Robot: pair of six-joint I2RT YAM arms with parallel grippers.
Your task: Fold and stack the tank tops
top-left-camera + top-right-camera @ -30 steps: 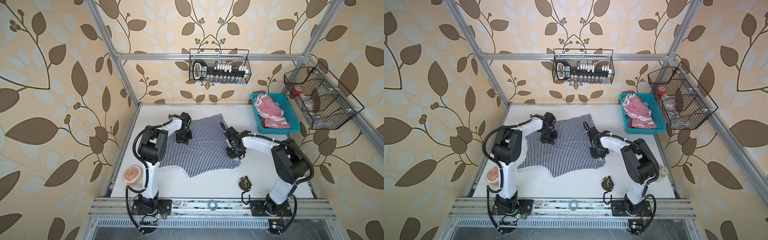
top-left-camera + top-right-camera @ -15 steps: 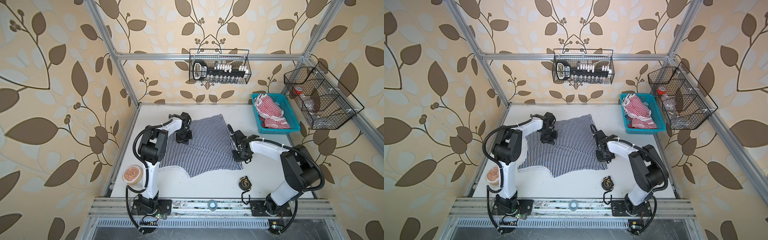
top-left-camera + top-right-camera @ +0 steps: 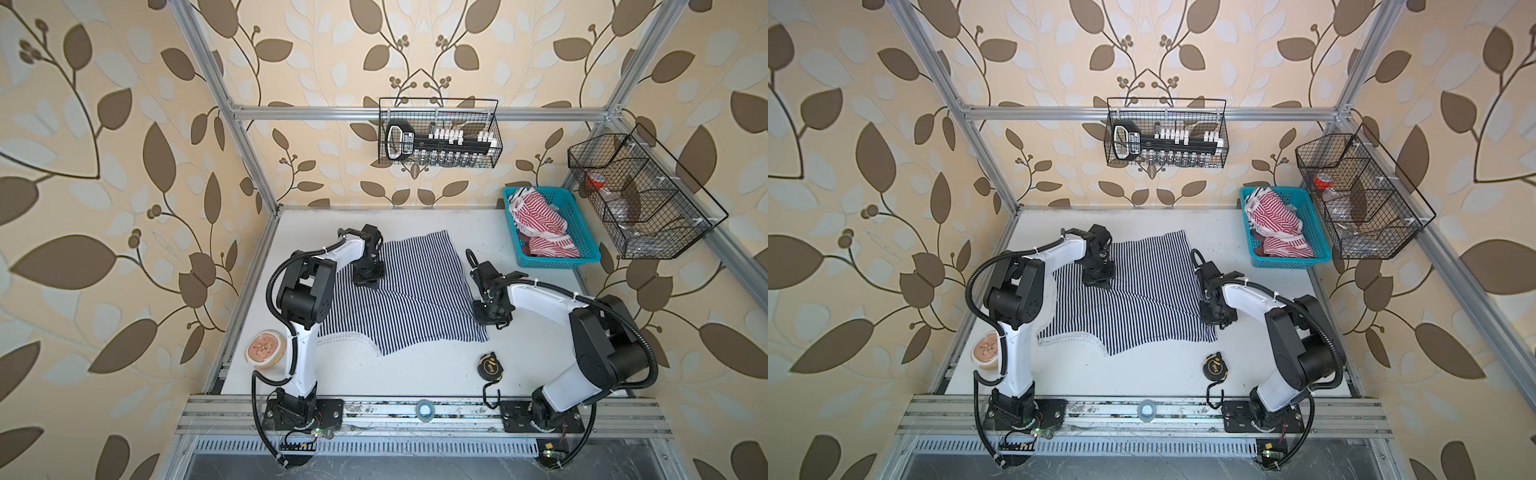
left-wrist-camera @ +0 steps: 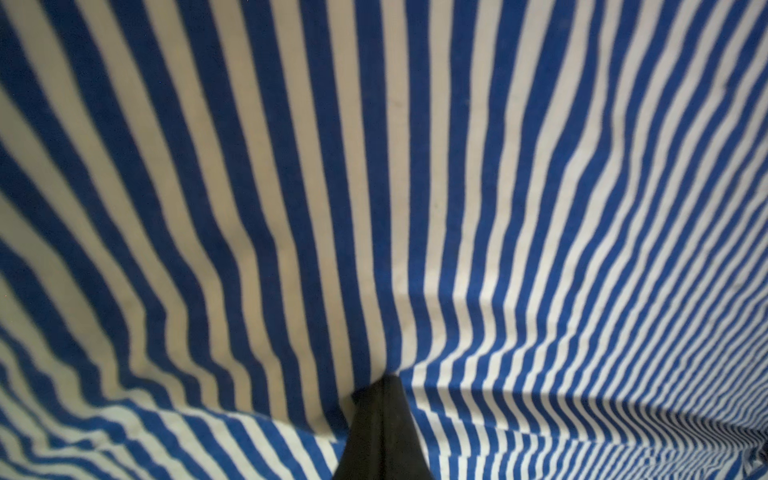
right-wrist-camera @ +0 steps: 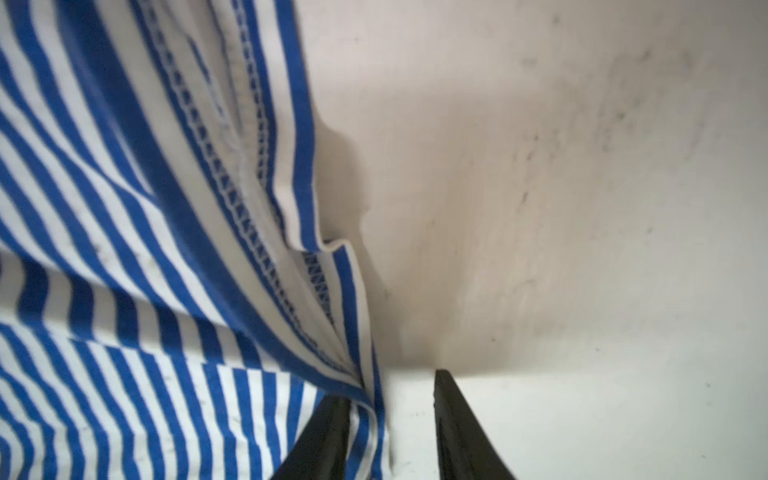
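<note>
The navy-and-white tank top (image 3: pixel 415 299) (image 3: pixel 1142 307) lies spread on the white table (image 3: pixel 415 374), roughly in the middle and a little to the left, with a diagonal crease running across it from far left to near right. Its white-trimmed edge faces the near side.

The left gripper (image 3: pixel 368 278) (image 3: pixel 1098 279) stands on the far-left part of that top. In the left wrist view its pincer (image 4: pixel 384 382) is clenched, and the stripes of the cloth (image 4: pixel 374 187) pucker toward the tip. It appears to pinch a bit of the fabric, though this close view does not settle pinch from press.

The right gripper (image 3: pixel 492 318) (image 3: pixel 1217 318) sits at the top's right edge, near its near-right corner. In the right wrist view its pincer (image 5: pixel 390 415) is released: the fingers (image 5: pixel 457 428) stand apart, the stitched hem (image 5: pixel 145 249) lies against one finger only, and bare table (image 5: pixel 540 208) shows beside the other.

The red-and-white tank top (image 3: pixel 540 224) (image 3: pixel 1277 224) is bunched in the blue basket (image 3: pixel 557 259) (image 3: pixel 1289 259) at the far right. A black tape measure (image 3: pixel 490 365) (image 3: pixel 1216 366) lies on the table, nearer than the right gripper.
</note>
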